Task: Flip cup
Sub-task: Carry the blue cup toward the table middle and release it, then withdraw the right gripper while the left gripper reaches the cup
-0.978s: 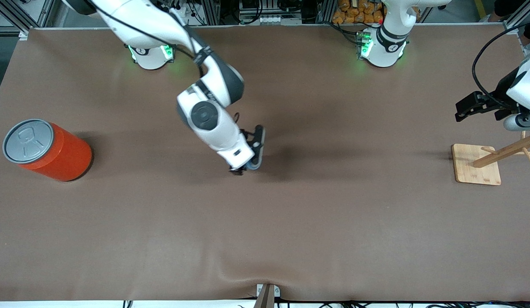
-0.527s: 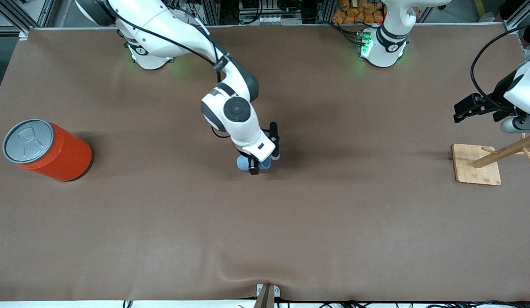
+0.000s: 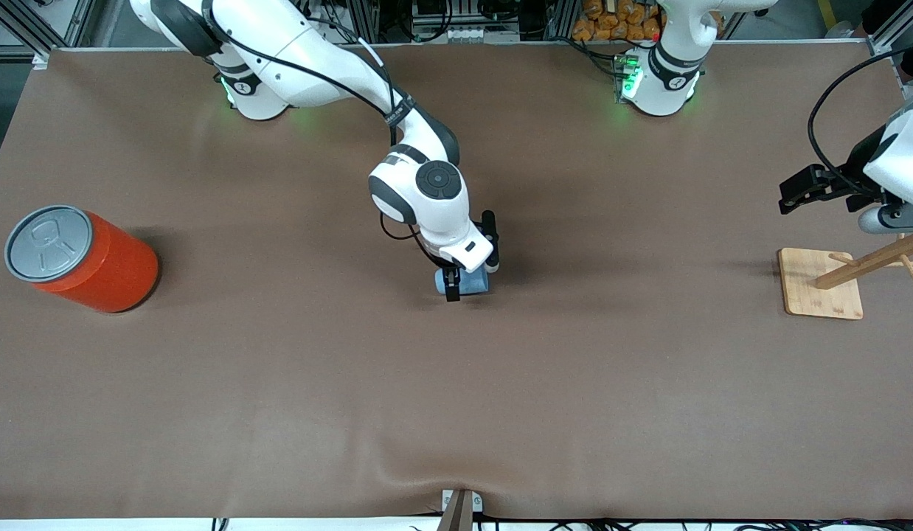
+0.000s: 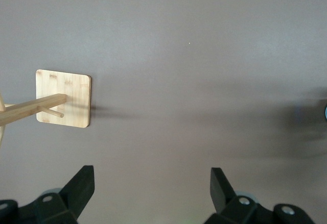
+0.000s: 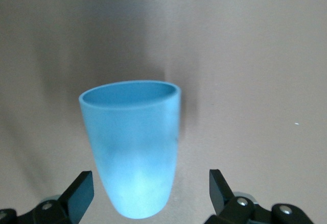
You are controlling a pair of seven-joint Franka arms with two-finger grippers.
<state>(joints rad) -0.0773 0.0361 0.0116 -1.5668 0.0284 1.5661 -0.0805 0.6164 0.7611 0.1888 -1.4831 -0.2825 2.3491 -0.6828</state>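
The cup [image 5: 132, 150] now lies on its side on the worktop [image 3: 456, 413] near its middle; a second ago I was tilting it over. My right tool [image 5: 150, 196] has just let go, fingers wide on either side. The flip is not done yet. My left tool [image 4: 150, 196] waits open over the wooden stand [image 3: 821, 284].

Cup [image 3: 471, 282] [image 5: 134, 147]: small, light-blue, tapered plastic, no handle, plain matte. Near middle of brown table. Right wrist view shows open mouth and rim, wider than rounded closed base. Front view: mostly hidden under right arm's wrist, only lower blue body visible. Upright or lying: lying.
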